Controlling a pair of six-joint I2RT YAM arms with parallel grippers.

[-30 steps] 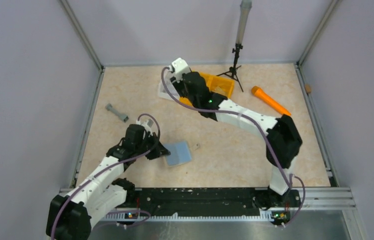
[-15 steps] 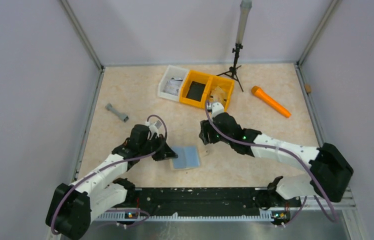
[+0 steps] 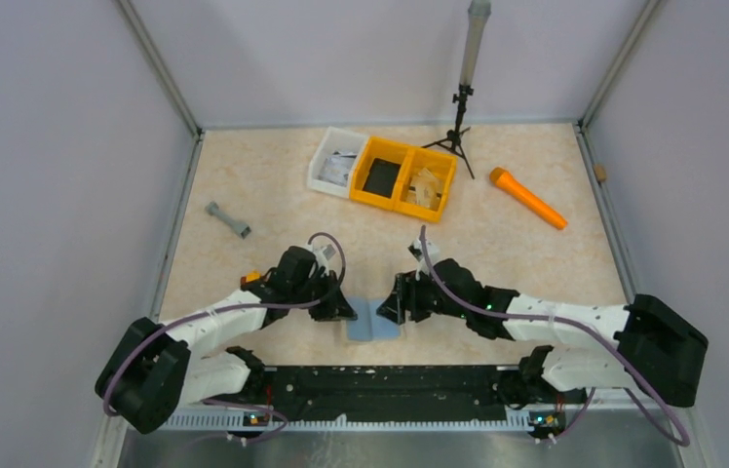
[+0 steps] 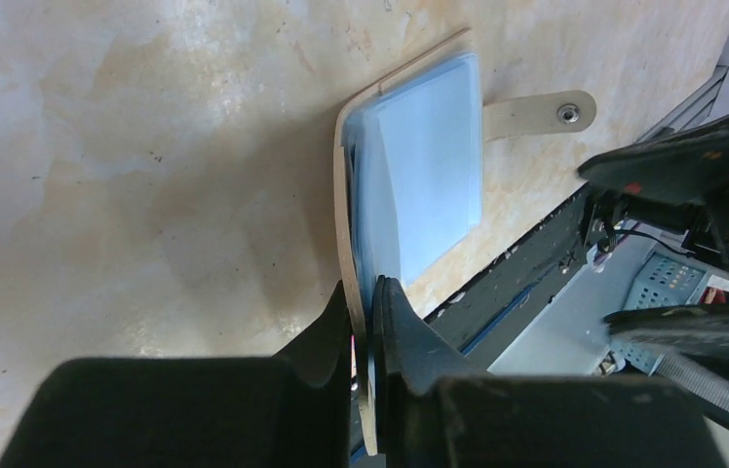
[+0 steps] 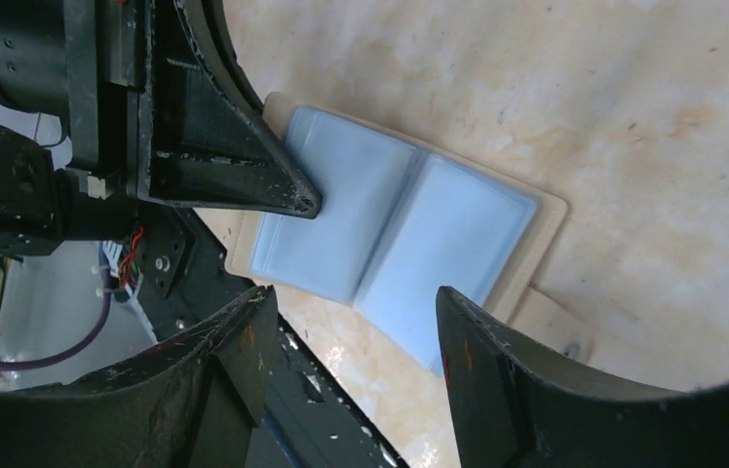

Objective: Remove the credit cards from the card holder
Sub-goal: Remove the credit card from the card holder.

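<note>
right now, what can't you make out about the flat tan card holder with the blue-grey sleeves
- Cards in the card holder: both wrist views show only cloudy blue sleeves, so I cannot tell.
- Its pinched edge: left wrist view, hidden inside the left gripper.
- Its two ends: top view, covered by the left gripper and the right gripper.

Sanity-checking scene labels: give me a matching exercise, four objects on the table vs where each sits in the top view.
1 tan flat card holder with blue-grey sleeves
2 orange plastic cylinder
3 grey dumbbell-shaped part
4 yellow two-compartment plastic bin

A far centre
B right, far side
C near centre
D left side

Pairs: 1-C, 2-B, 3-D, 4-A
</note>
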